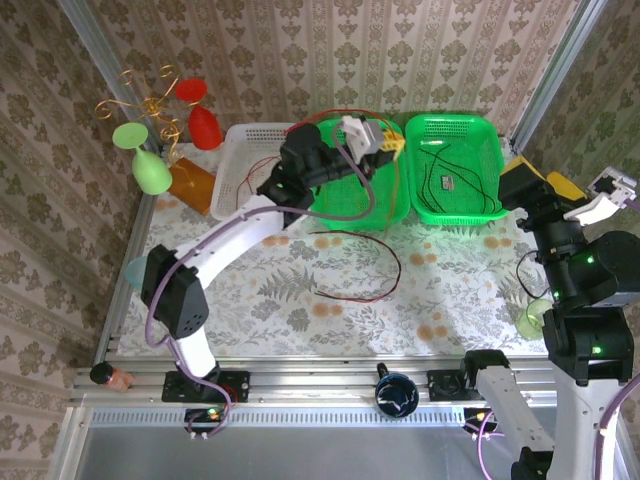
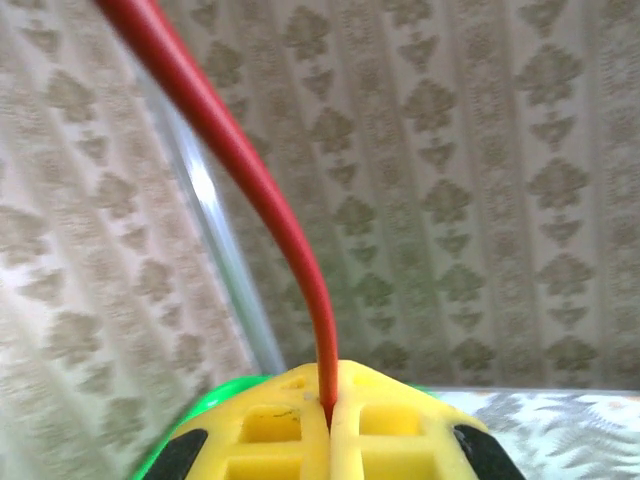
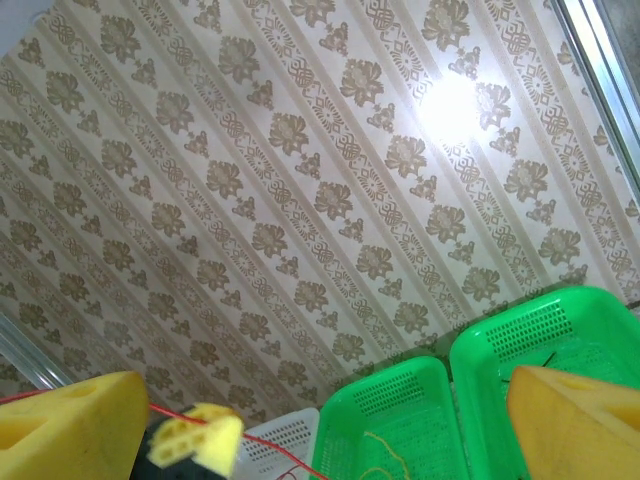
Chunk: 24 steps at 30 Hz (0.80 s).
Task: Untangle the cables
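A thin red cable point(image 1: 385, 255) rises to my left gripper point(image 1: 393, 148), which hangs above the left green basket point(image 1: 345, 205). In the left wrist view the yellow fingers point(image 2: 270, 430) are pressed together on the red cable point(image 2: 250, 170). A yellow-olive cable point(image 3: 385, 450) lies in that basket. A black cable point(image 1: 432, 175) lies in the right green basket point(image 1: 480, 130). My right gripper point(image 1: 545, 180) is at the right edge, lifted, its yellow fingers point(image 3: 60, 430) wide apart with nothing between them.
A white basket point(image 1: 245, 140) stands left of the green ones. Green point(image 1: 150, 170) and red point(image 1: 200, 120) glasses and an orange board point(image 1: 190, 185) crowd the back left corner. A pale green glass point(image 1: 535, 318) stands by the right arm. Patterned walls close in the table.
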{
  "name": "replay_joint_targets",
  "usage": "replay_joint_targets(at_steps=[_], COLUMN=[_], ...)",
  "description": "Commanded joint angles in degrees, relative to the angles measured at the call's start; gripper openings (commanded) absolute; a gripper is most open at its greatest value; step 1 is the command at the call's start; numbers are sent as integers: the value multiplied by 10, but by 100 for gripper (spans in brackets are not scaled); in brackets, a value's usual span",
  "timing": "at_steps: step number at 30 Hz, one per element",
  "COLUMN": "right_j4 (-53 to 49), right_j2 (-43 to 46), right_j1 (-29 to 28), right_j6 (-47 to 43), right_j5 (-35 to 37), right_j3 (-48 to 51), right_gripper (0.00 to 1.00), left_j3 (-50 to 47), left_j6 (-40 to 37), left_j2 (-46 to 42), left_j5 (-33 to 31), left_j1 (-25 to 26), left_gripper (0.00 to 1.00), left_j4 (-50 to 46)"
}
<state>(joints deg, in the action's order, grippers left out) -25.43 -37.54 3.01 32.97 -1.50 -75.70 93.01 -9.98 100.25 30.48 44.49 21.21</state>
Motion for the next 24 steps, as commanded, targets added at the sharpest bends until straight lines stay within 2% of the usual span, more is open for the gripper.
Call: replay_joint_targets(at_steps=[1,5,10,12,13,14,16,17,19,24], right_j4=[18,25,30,30,29,30,29,28,24,18], right_j2=[5,9,5,4,4,4,4,4,4,5], right_j1=[1,1,1,1,1,1,1,1,1,1], right_j6=[-2,5,13,14,16,17,17,17,14,10], right_j5=[15,15,5,1,0,-2,-4,-4,-5,-3], right_j3=[18,35,43,44,44,45,45,44,43,41], right_gripper=[93,93,93,93,93,93,93,93,93,93], left_j3=[52,79,111,131,150,180,255,281,286,214], left_j6=[-76,-150,-149,-154,-160,-162,-157,-151,-147,-129], left_j2=[-40,-72,-72,-53,-32,-5,58,86,113,114], left_j5=[-71,-152,-185,-221,-260,-300,-335,-334,-322,-296], left_j1=[-20,-62,-151,-184,-207,-219,-243,-253,-268,-272], left_gripper=[0,0,0,0,0,0,0,0,0,0], left_j4=[-132,-218,-298,-345,-385,-434,-549,-593,-619,-568])
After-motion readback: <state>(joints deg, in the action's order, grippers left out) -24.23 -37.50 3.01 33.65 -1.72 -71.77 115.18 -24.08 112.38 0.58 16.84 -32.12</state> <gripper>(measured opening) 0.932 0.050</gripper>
